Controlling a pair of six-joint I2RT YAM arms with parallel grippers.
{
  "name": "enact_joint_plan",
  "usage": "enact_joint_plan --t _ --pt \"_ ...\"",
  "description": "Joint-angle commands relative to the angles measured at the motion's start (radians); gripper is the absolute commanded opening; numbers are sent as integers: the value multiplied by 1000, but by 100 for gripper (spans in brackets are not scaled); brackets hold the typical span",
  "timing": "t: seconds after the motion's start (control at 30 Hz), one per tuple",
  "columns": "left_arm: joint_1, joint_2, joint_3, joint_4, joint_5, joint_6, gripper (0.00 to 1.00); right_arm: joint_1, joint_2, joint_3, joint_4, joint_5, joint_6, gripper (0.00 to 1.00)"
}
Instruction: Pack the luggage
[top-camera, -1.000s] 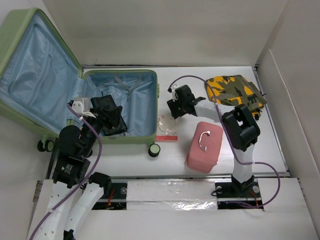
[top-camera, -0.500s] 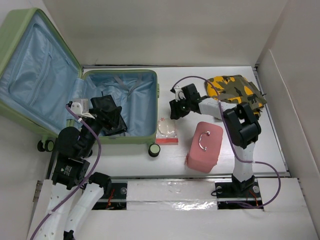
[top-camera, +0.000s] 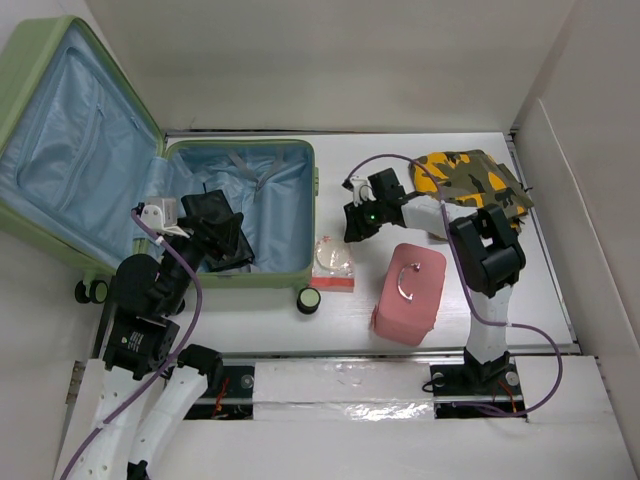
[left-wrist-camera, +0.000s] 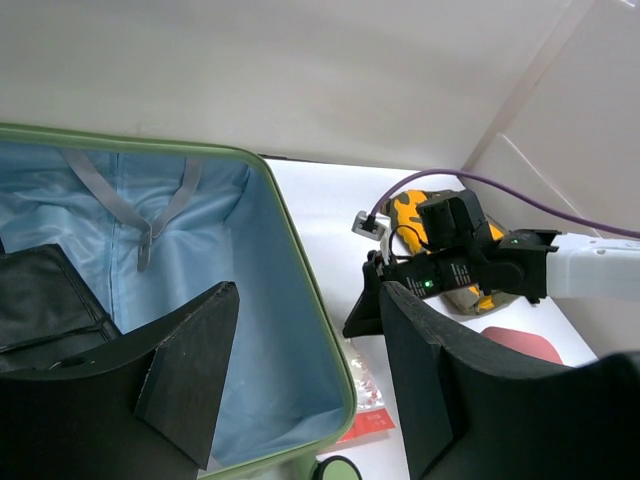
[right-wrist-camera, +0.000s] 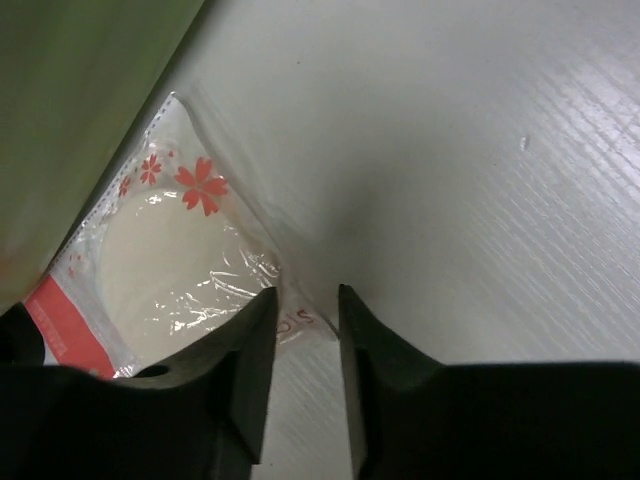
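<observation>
Fingers (right-wrist-camera: 250, 370) of the right gripper (right-wrist-camera: 302, 305) stand narrowly apart, straddling one corner of the clear flower-printed packet (right-wrist-camera: 170, 260); we cannot tell whether they touch it. Packet lies on the table (right-wrist-camera: 480, 150), just beside the luggage (top-camera: 275, 200). Luggage lies open at the surface's back left corner, lid tilted out past the left edge. Left gripper (left-wrist-camera: 308, 300) hangs over its blue lining, fingers (left-wrist-camera: 190, 370) wide apart, nothing between them
</observation>
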Motion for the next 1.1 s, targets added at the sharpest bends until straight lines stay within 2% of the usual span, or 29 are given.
enact_joint_plan --t 0.0,0.03,0.07,0.13,0.17,0.3,0.33,0.5,0.53,0.63,0.7,0.83,1.0,1.03,1.07 --pt "4 -12 3 41 4 1 55 8 -12 7 -30 -59 -29 33" --pt "4 -15 -2 44 3 0 55 8 -9 10 -32 -66 -34 27" --pt "4 -15 -3 45 -2 0 55 8 -12 7 -24 -72 -32 15" --pt "4 -12 0 41 -8 0 55 -1 -21 1 -5 -76 -16 3" --pt "4 -11 1 39 -7 0 55 -10 -38 -2 14 -77 -9 0" --pt "4 -11 -2 44 -7 0 55 -35 -169 -71 153 -71 57 0" --pt "4 -9 0 41 -7 0 55 -48 -206 -85 181 -30 108 0" --pt "4 -15 -3 45 -8 -3 55 -39 -453 -96 207 191 127 0" --pt "4 -14 -2 42 -10 -2 55 -19 -484 -87 207 270 127 0" --pt "4 -15 -2 44 1 -2 55 42 -558 -24 189 380 101 0" --pt "4 -17 -3 45 -5 -3 55 94 -561 22 174 383 92 0" --pt "4 -14 -2 41 -4 -3 55 189 -475 161 166 264 107 0" --pt "4 -20 -3 41 -25 -6 55 284 -259 321 258 104 198 0" --pt "4 -24 -3 41 -24 -6 55 295 -218 356 250 93 211 5" --pt "4 -26 -3 41 -22 -6 55 306 -176 399 171 102 212 30"
